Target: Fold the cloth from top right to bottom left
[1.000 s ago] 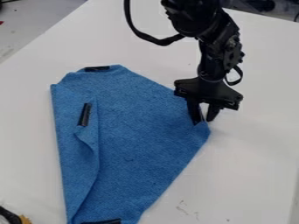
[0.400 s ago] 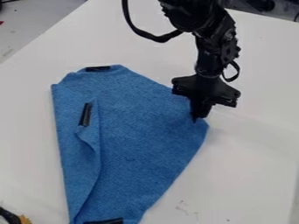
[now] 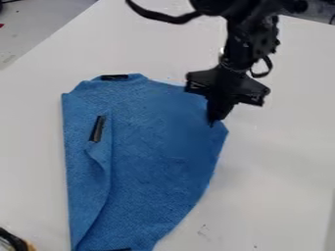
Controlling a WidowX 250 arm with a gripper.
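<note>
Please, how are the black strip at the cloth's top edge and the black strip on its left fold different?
The top strip runs nearly sideways, while the fold strip stands steeply, leaning slightly. The top strip also looks a bit shorter than the fold strip. Both are narrow, black and on blue cloth.
</note>
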